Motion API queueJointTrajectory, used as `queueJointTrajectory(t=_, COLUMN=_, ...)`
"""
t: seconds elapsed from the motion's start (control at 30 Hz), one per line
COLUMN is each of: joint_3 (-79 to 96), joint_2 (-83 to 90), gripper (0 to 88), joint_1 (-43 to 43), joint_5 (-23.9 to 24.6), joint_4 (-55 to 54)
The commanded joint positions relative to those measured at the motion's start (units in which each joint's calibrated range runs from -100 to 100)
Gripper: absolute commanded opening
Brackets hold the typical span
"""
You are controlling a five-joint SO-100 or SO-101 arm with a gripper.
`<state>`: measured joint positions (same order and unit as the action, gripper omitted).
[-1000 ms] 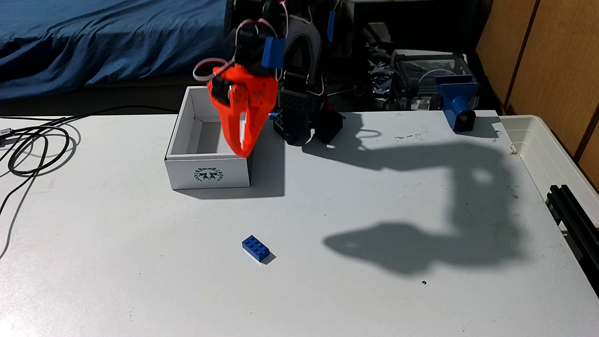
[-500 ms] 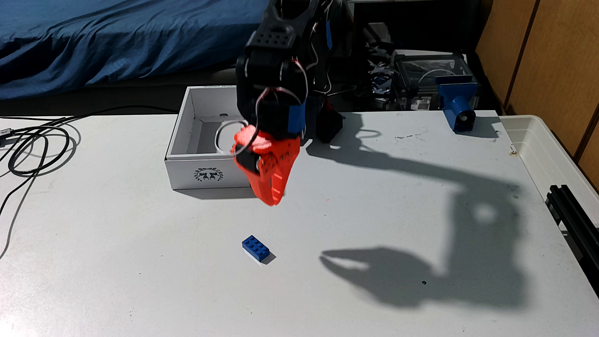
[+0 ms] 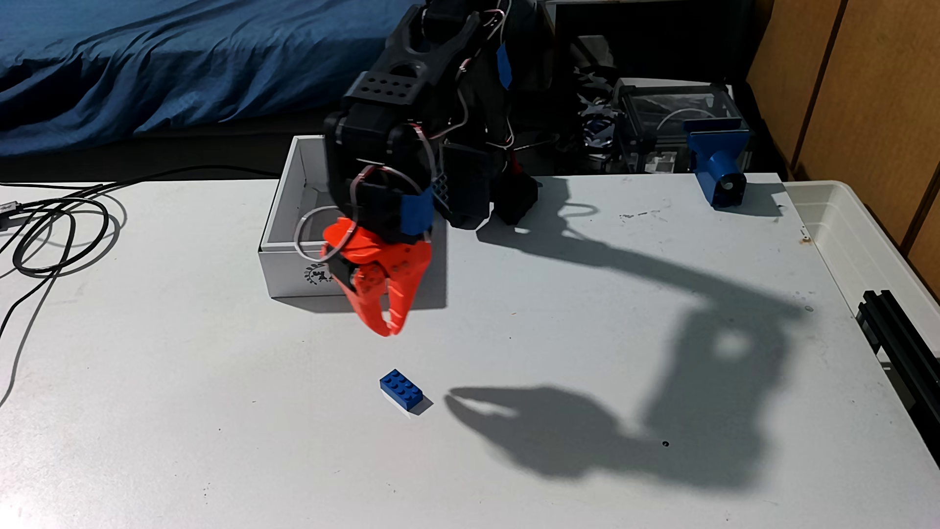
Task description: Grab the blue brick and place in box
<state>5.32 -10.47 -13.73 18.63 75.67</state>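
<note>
The blue brick (image 3: 401, 390) lies flat on the white table (image 3: 203, 407), studs up, toward the front centre. My orange gripper (image 3: 389, 331) hangs above the table just behind the brick and slightly to its left, fingertips pointing down. Its jaws are shut with nothing between them. The white box (image 3: 285, 269) sits behind the gripper, and the black arm (image 3: 386, 132) hides its right half. Part of its dark wreath emblem (image 3: 315, 274) shows on the front face.
Black cables (image 3: 56, 239) coil at the table's left edge. A blue clamp-like mount (image 3: 717, 163) stands at the back right, beside a translucent tub (image 3: 864, 239) and a black rail (image 3: 900, 335). The arm's shadow (image 3: 610, 432) falls to the brick's right.
The gripper left the box, swung forward and down toward the brick, then shifted left. Its jaws stayed shut. The brick stayed put.
</note>
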Motion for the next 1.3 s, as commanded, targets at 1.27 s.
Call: queueJointTrajectory(t=1.27, joint_3=1.9, joint_2=-5.3, gripper=22.6, joint_1=3.8, joint_5=2.4, joint_4=-5.2)
